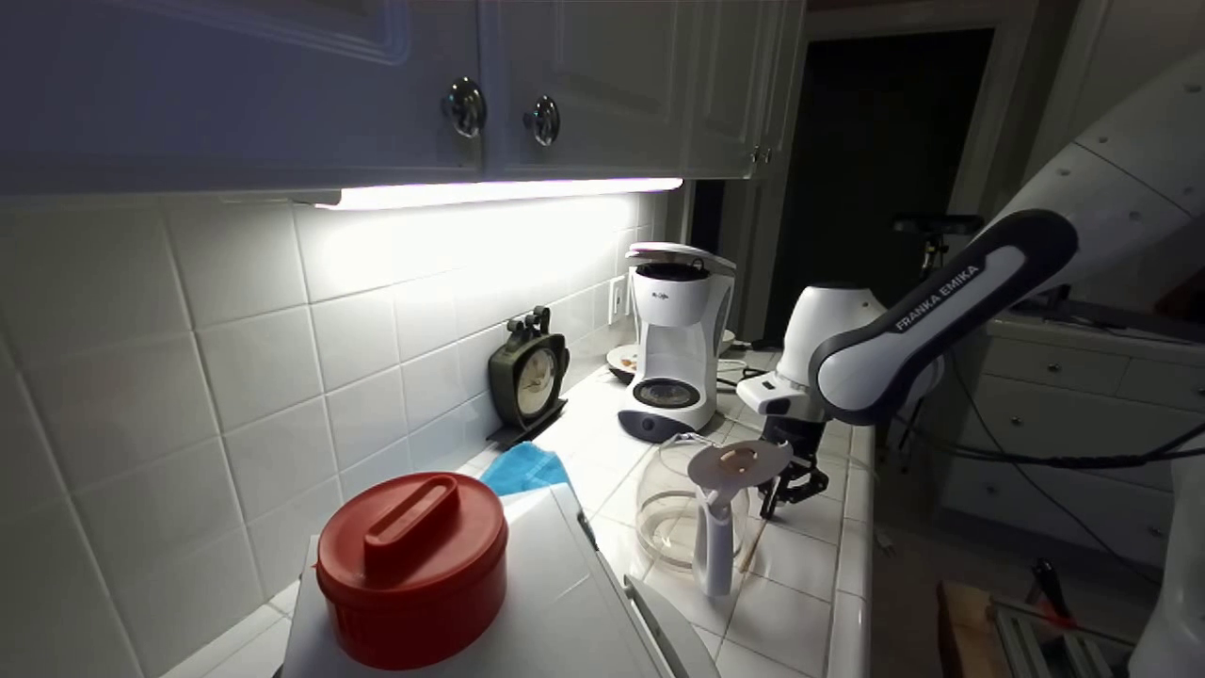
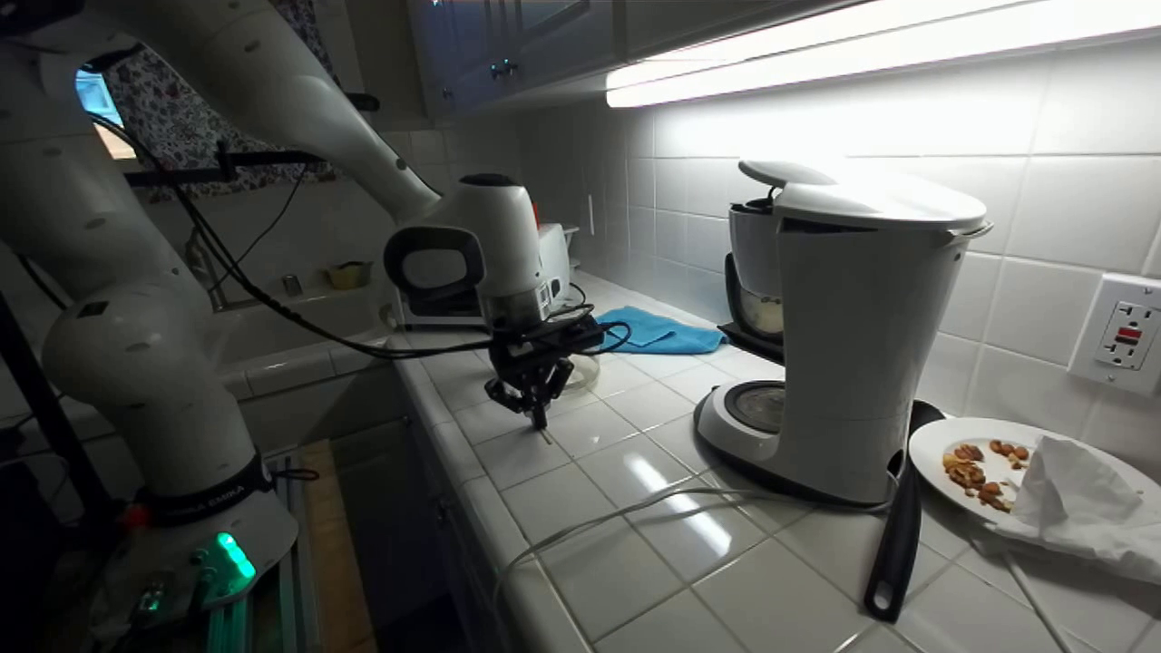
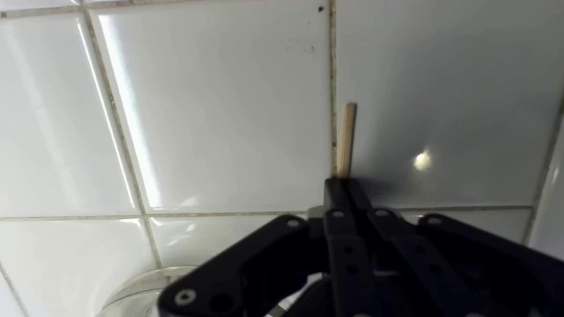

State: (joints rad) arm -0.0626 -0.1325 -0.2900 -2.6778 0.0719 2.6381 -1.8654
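A thin, pale wooden stick [image 3: 347, 141] is held above the white tiled counter, its far end showing in the wrist view. My gripper [image 3: 345, 181] is shut on it, the black fingertips pinching the stick over the tiles; the stretch between and behind the fingers is hidden. In an exterior view the gripper [image 1: 770, 513] points down right beside a glass carafe [image 1: 664, 541] with a white handle and lid. Part of the carafe's glass [image 3: 141, 290] shows at the lower left of the wrist view.
A white coffee maker [image 1: 682, 311] stands farther along the counter, its cord [image 2: 635, 510] trailing across the tiles. A blue cloth [image 2: 667, 331], a red lidded container [image 1: 414, 603] on a white appliance, a dark clock-like item [image 1: 518, 377] and a plate of nuts [image 2: 934, 440] are around. Cabinets hang overhead.
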